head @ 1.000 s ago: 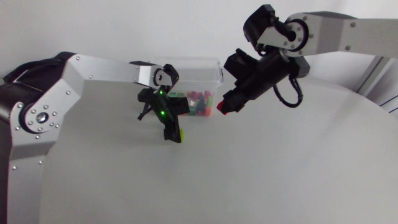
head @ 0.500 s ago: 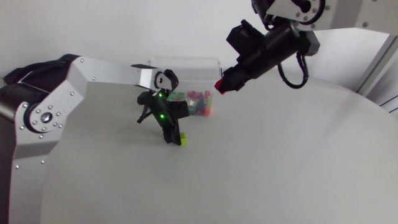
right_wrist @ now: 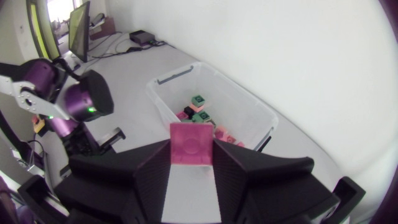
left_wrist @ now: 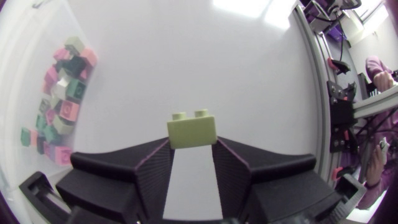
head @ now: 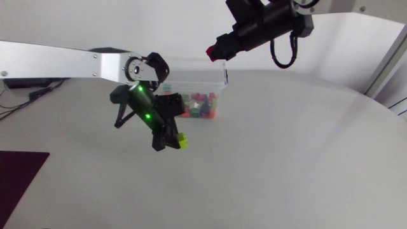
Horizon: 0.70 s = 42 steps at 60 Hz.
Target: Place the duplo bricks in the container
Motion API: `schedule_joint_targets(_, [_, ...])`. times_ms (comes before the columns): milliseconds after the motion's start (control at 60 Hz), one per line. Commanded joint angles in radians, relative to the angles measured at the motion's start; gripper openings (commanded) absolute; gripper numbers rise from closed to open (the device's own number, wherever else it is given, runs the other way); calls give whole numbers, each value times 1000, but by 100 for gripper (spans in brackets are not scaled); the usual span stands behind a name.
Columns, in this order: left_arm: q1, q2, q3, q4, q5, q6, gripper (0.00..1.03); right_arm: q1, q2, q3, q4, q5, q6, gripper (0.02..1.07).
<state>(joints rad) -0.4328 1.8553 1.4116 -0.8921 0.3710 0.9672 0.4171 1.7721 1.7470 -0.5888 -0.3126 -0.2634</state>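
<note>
The left tool [left_wrist: 193, 148] pinches a light green brick [left_wrist: 193, 129] over the surface [head: 286, 159]. The right tool [right_wrist: 192, 152] grips a red brick [right_wrist: 192, 143], up by the clear container [head: 202, 79]. The left arm hides part of that box. The small bricks [head: 202, 107] inside lie jumbled and are hard to count.

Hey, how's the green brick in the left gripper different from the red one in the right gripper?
The green brick is lime; the red brick is pinkish red. The green brick hangs over bare table before the container; the red brick is higher, by its rim. The green brick shows two studs, the red brick a flat square face. Both are clamped, in the left gripper and right gripper, outside the container.
</note>
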Motion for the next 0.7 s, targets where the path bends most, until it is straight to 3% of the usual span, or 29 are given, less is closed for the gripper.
schedule_joint_targets(0, [8, -73, -37, 9, 25, -41, 24, 6, 58, 29, 49, -6, 36, 19])
schedule_joint_targets(200, [46, -188, -36, 41, 57, -111, 24, 3, 122, 37, 225, -5, 66, 19])
schedule_joint_targets(550, [109, -300, -16, 159, 91, -246, 24, 25, 306, 123, 366, 23, 69, 21])
schedule_joint_targets(600, [124, -311, 0, 205, 97, -288, 24, 23, 354, 155, 368, 24, 64, 42])
schedule_joint_targets(683, [141, -314, 16, 260, 97, -340, 25, 22, 395, 203, 336, 35, 56, 92])
